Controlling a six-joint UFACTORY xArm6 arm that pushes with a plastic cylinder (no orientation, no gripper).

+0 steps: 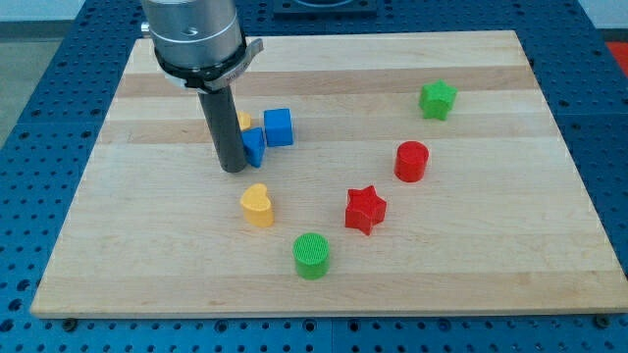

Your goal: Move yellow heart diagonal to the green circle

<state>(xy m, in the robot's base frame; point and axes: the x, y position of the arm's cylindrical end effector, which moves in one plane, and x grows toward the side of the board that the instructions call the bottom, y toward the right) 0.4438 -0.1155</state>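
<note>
The yellow heart (257, 205) lies on the wooden board, left of centre. The green circle (312, 255) stands just below and to the right of it, a short gap apart. My tip (234, 169) rests on the board just above and slightly left of the yellow heart, not touching it. The rod stands right in front of a blue block (254, 145).
A blue cube (279, 127) and a partly hidden yellow block (242, 121) sit behind the rod. A red star (365, 208) lies right of the heart, a red cylinder (411, 161) further right, a green star (438, 99) at upper right. The board (510, 265) is edged by blue perforated table.
</note>
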